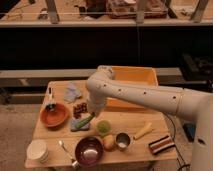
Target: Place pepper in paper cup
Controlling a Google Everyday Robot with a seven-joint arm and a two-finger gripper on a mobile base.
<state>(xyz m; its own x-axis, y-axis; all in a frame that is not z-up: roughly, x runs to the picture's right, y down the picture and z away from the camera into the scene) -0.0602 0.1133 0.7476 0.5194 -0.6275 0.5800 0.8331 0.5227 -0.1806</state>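
The fingers are closed on the pepper, which is held well up and tilted above the middle of the wooden table. The gripper is placed in front of the yellow bin and just right of the red bowl. A dark bowl is set near the front edge. The paper cup is seen upright at the front left corner, well apart from the pepper.
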